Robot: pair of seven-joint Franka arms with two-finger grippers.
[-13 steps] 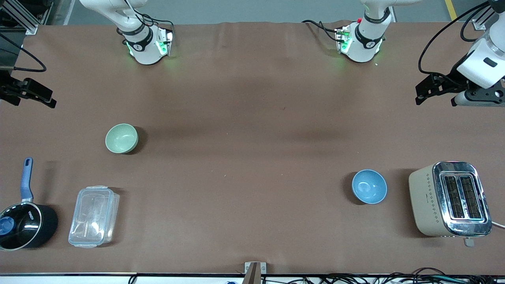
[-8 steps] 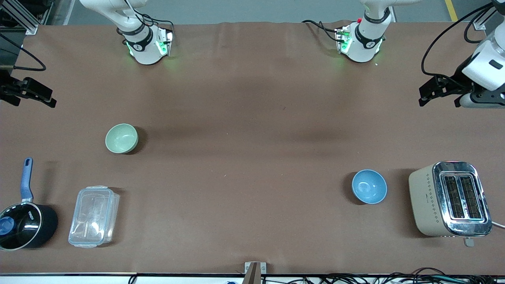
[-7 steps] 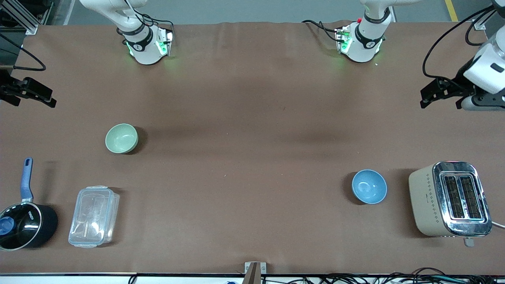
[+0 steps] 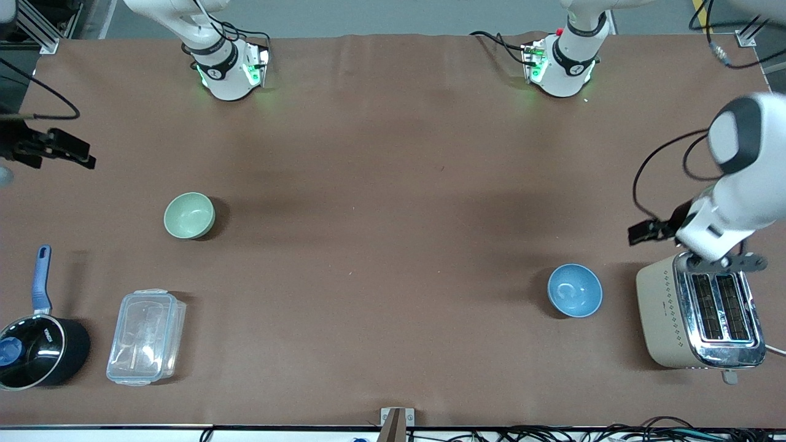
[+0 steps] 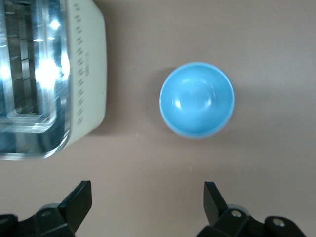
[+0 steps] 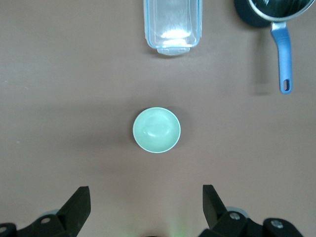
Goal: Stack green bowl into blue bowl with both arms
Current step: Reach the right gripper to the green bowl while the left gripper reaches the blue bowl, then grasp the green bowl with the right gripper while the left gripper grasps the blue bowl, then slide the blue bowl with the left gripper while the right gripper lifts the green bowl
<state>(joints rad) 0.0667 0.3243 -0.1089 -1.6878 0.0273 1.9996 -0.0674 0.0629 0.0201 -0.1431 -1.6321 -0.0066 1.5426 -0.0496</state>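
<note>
Front view
- Green bowl: small round glossy pale mint-green bowl [image 4: 190, 215], upright on the brown table cover [image 4: 381, 202], toward the right arm's end, standing alone.
- Blue bowl: small round glossy medium-blue bowl [image 4: 575, 290], upright, toward the left arm's end, just beside the beige toaster with chrome top [image 4: 700, 310], not touching it.
- Other items: black saucepan with blue handle [image 4: 34, 344] and clear lidded plastic box [image 4: 146, 337], both nearer the camera than the green bowl.
- Left arm: white jointed left arm [image 4: 734, 196], wrist above the toaster's farther end.
- Right arm: black wrist part at the table's edge.

Left wrist view
- Left gripper [image 5: 148, 202]: fingers spread wide, holding nothing, up over bare cover near the blue bowl [image 5: 197, 99] and toaster [image 5: 49, 74].

Right wrist view
- Right gripper [image 6: 146, 203]: fingers spread wide, holding nothing, high over bare cover.
- Below: green bowl [image 6: 156, 130], plastic box [image 6: 173, 23], saucepan [image 6: 271, 15].
</note>
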